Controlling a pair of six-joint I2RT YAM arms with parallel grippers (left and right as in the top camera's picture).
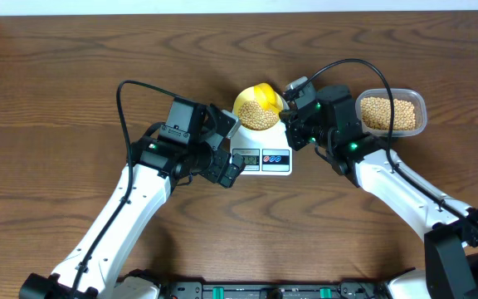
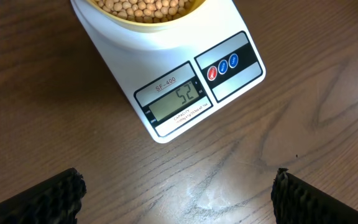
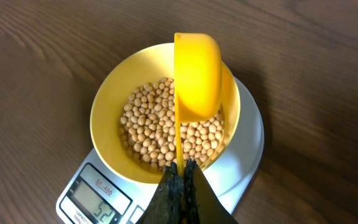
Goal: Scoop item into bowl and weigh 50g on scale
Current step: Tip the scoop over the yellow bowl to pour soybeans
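Right gripper [image 3: 180,177], fingers pressed together on the thin handle of the yellow scoop [image 3: 197,78], holds the scoop on edge above the scale [image 3: 247,143]; no beans show in what is visible of the scoop. On the scale's platform stands the pale yellow bowl [image 3: 107,109], holding a bed of tan beans [image 3: 148,124]. Left gripper [image 2: 179,196], jaws spread wide and holding nothing, hovers just off the scale's front edge, facing the display [image 2: 179,98], which reads 52. The clear tub [image 1: 390,112] of spare beans sits near the scale, on the right arm's side. Step in hand, as judged: trimming the weight. The reading lies slightly over target, so the next move likely calls for lifting a few beans out.
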